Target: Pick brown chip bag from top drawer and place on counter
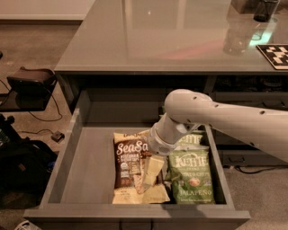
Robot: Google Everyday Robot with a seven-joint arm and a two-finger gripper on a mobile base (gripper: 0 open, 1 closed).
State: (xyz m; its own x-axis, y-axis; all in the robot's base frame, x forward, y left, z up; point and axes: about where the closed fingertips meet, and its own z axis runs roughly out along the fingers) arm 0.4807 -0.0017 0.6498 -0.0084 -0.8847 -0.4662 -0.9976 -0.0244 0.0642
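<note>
The top drawer (85, 179) stands pulled open below the grey counter (153, 40). A brown Sea Salt chip bag (128, 164) lies flat in the drawer, middle front. A green Kettle jalapeño chip bag (191, 177) lies right beside it, with another bag partly hidden behind under the arm. My gripper (152, 173) points down into the drawer and sits at the right edge of the brown bag, between the two bags. The white arm reaches in from the right and hides the bags' upper parts.
On the counter at the back right stand a dark box (236, 38), a dark cup (265, 9) and a black-and-white marker tag (275, 55). A black bag (22, 168) and a dark stool (31, 83) with cables are on the floor to the left.
</note>
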